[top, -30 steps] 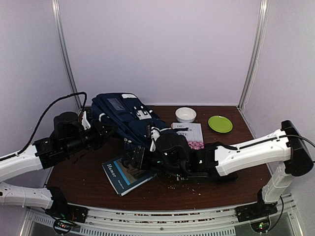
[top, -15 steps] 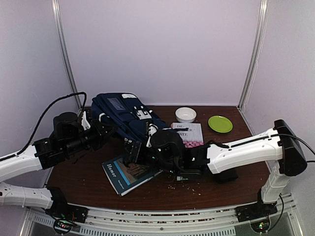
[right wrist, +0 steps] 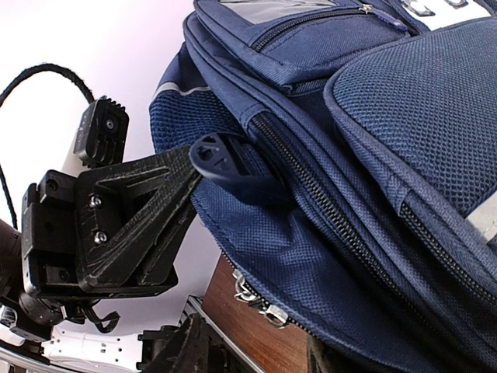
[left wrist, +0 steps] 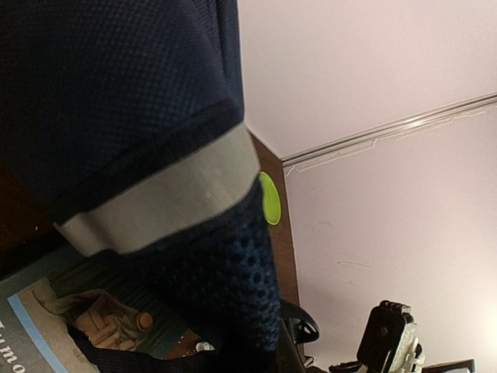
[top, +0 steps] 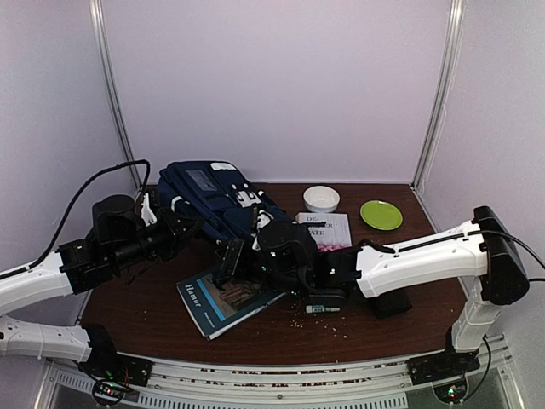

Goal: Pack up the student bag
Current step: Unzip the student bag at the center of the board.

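Bag: one navy student bag (top: 213,196), lying at the back left of the counter (top: 153,315), by far the biggest thing there.
Bag's long axis: it runs from the back left corner towards the middle of the counter, with the low end nearest the arms.
Left pincer (top: 174,225): pressed together on the bag's left edge; the right wrist view shows a black fingertip (right wrist: 225,167) tucked into a fold beside the zip.
Right pincer (top: 230,257): at the bag's near end with its jaws apart, holding nothing I can see.
Which way the bag lies: up and away from the right pincer, filling its wrist view, with the zip pulls (right wrist: 256,299) hanging just ahead of it.
Nearer arm: the left is already on the fabric. The right is just beside it, and to me the better placed for the zip.
Books (top: 226,300): two, one further out and one flat on the counter just in front of the bag, partly under the right arm.
Further out: one white book (top: 328,228) with a pink picture (top: 339,250) on its cover, one white bowl (top: 322,198), one green plate (top: 381,214), one black case (top: 390,302) under the right arm and one small pen-like thing (top: 322,308).
Crumbs: scattered on the counter, too many to count.
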`<state>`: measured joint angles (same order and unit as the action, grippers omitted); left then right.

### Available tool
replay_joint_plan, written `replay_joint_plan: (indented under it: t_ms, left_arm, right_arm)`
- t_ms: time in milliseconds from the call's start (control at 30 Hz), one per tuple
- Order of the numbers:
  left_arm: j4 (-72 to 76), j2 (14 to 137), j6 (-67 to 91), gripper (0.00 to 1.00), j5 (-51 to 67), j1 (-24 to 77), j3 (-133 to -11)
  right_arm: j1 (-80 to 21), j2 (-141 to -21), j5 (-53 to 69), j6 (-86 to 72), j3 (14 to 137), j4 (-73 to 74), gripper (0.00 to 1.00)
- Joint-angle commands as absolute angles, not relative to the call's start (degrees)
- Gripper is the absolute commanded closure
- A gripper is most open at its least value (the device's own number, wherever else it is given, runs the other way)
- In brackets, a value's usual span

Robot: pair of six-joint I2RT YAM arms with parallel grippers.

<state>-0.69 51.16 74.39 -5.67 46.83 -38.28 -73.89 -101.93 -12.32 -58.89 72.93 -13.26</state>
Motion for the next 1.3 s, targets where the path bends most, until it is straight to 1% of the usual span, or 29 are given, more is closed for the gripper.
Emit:
replay_joint_plan:
  t_ms: [0,133,367,533,667,800,867,1067,1133,1267]
  left_arm:
    - [6.2,49.4,74.4,1.00,-4.4,47.9,-41.1]
    - [5.8,49.3,74.3,1.00,-4.6,48.2,-41.7]
    - [5.1,49.1,73.9,1.00,-5.2,48.3,-42.8]
    - [5.6,49.9,74.2,1.00,-4.9,48.6,-43.8]
    - [5.6,49.8,74.1,1.00,-5.6,48.8,-44.2]
    - [4.9,49.4,73.9,1.00,-6.0,48.8,-44.1]
    - [4.9,49.4,74.0,1.00,-6.1,48.8,-43.9]
    - [5.3,49.7,74.3,1.00,-5.7,49.0,-43.8]
    - [5.1,49.5,74.2,1.00,-5.8,49.0,-43.9]
    - [4.8,49.2,74.0,1.00,-6.1,49.1,-43.9]
  right_arm:
    - [-73.1,-103.5,-14.7,-60.2,73.3,-11.2,0.54]
    - [-72.8,-103.9,-14.3,-60.5,73.3,-11.8,0.53]
    - [-72.5,-103.1,-13.4,-62.8,67.9,-17.4,0.44]
    - [-71.6,-103.3,-12.5,-64.0,66.6,-21.6,0.45]
    - [-70.8,-103.5,-12.0,-66.2,64.2,-26.3,0.42]
    - [-70.7,-102.5,-13.1,-67.5,62.1,-27.7,0.40]
    - [-70.7,-102.0,-13.6,-67.8,61.8,-28.0,0.44]
    - [-70.5,-101.7,-14.7,-66.6,63.2,-25.9,0.66]
    - [-70.5,-101.6,-15.1,-66.6,63.1,-25.6,0.71]
    - [-70.5,-101.4,-15.9,-66.8,63.1,-24.7,0.74]
